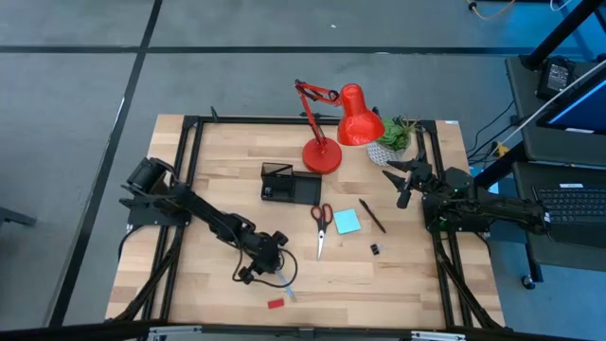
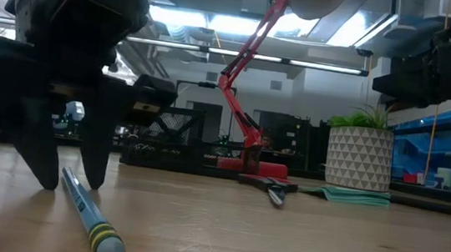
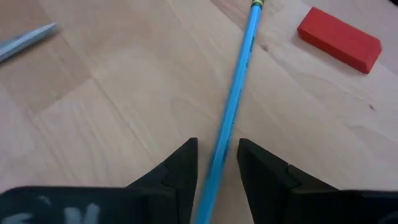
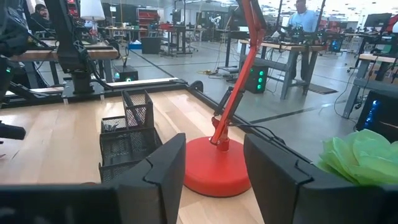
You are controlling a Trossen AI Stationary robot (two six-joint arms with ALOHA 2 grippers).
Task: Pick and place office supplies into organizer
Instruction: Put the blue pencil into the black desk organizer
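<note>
My left gripper (image 3: 217, 146) points down at the table's near left and is open. Its fingers stand on either side of the light-blue pen (image 3: 236, 93), near one end, with narrow gaps showing. The pen (image 2: 90, 217) lies flat on the wood. A small red block (image 3: 339, 38) lies just beyond the pen's other end. Red-handled scissors (image 1: 321, 224), a cyan sticky-note pad (image 1: 347, 222), a black pen (image 1: 372, 216) and a tiny black clip (image 1: 375, 249) lie mid-table. The black organizer (image 1: 287, 183) stands beyond them. My right gripper (image 1: 402, 180) waits open at the right edge.
The red desk lamp's round base (image 1: 321, 156) sits just right of the organizer, and its arm and shade reach over the far edge. A potted plant (image 1: 398, 137) stands at the far right. The scissors' grey tip (image 3: 25, 40) lies near my left gripper.
</note>
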